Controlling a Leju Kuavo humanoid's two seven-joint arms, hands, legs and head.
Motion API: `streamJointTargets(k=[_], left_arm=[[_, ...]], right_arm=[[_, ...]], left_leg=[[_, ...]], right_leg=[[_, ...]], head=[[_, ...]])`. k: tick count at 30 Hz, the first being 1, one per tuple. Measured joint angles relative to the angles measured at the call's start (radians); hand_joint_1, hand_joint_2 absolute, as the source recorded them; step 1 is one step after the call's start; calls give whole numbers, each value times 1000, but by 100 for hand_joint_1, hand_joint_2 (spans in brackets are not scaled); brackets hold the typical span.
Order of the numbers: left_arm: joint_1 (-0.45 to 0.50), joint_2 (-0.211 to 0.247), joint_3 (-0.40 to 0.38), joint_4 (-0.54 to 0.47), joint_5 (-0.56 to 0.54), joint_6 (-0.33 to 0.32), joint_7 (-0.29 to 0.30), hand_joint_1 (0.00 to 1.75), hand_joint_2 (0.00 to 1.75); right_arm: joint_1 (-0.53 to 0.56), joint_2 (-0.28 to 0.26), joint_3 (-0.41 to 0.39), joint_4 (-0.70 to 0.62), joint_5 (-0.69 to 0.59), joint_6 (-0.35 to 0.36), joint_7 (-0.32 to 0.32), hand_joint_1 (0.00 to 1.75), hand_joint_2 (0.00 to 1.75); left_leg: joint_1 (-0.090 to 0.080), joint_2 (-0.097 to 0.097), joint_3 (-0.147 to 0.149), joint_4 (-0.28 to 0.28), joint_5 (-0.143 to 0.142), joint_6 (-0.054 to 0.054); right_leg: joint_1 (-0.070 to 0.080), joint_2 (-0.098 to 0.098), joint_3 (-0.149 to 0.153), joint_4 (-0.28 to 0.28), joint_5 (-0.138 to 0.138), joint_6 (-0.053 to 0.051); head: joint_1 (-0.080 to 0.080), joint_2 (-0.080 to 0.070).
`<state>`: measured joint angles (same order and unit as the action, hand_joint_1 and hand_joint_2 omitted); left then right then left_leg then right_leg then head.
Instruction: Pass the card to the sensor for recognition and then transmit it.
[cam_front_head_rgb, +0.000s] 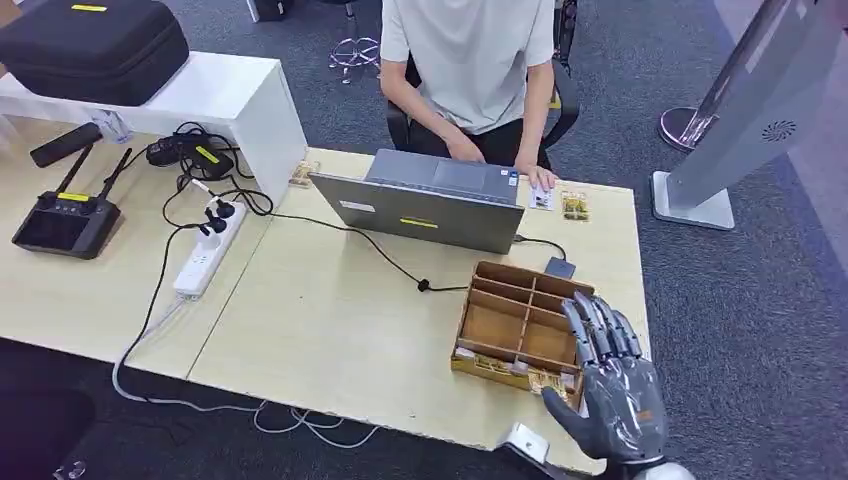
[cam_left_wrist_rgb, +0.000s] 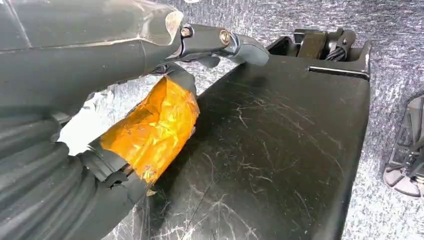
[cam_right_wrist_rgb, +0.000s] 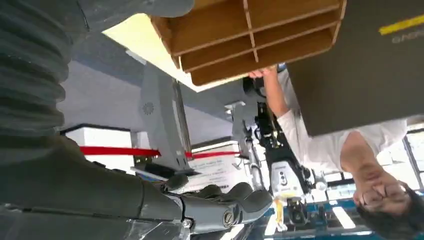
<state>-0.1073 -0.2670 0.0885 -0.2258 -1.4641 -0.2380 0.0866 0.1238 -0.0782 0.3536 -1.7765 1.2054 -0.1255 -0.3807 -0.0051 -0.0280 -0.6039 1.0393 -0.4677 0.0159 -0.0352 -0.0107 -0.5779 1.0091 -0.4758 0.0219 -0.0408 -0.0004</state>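
A wooden divided box (cam_front_head_rgb: 470, 300) sits near the table's right front corner, with yellowish cards (cam_front_head_rgb: 520, 375) lying in its front slot. My right hand (cam_front_head_rgb: 610, 385) hovers at the box's right front corner, fingers spread and holding nothing. In the right wrist view the right hand (cam_right_wrist_rgb: 220, 212) is seen with the box (cam_right_wrist_rgb: 250, 40) beyond it. A small dark sensor (cam_front_head_rgb: 559, 267) on a cable lies just behind the box. Two more cards (cam_front_head_rgb: 541, 197) lie by the person's hand (cam_front_head_rgb: 540, 178). My left hand (cam_left_wrist_rgb: 165, 55) hangs beside my body, holding nothing.
A person sits behind an open grey laptop (cam_front_head_rgb: 430, 205) at the far edge. A power strip (cam_front_head_rgb: 208, 250), cables and a black handset (cam_front_head_rgb: 65, 220) lie to the left, with a black case (cam_front_head_rgb: 95, 45) on a white shelf. A grey stand (cam_front_head_rgb: 740, 120) is on the floor right.
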Motion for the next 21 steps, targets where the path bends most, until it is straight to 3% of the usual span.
streamJointTargets(k=[21], left_arm=[[0, -1, 0, 0, -47, -10, -11, 0, 175]], right_arm=[[-13, 35, 19, 240, -69, -18, 36, 0, 175]], left_leg=[[0, 0, 0, 0, 0, 0]], right_leg=[[0, 0, 0, 0, 0, 0]], head=[[0, 0]])
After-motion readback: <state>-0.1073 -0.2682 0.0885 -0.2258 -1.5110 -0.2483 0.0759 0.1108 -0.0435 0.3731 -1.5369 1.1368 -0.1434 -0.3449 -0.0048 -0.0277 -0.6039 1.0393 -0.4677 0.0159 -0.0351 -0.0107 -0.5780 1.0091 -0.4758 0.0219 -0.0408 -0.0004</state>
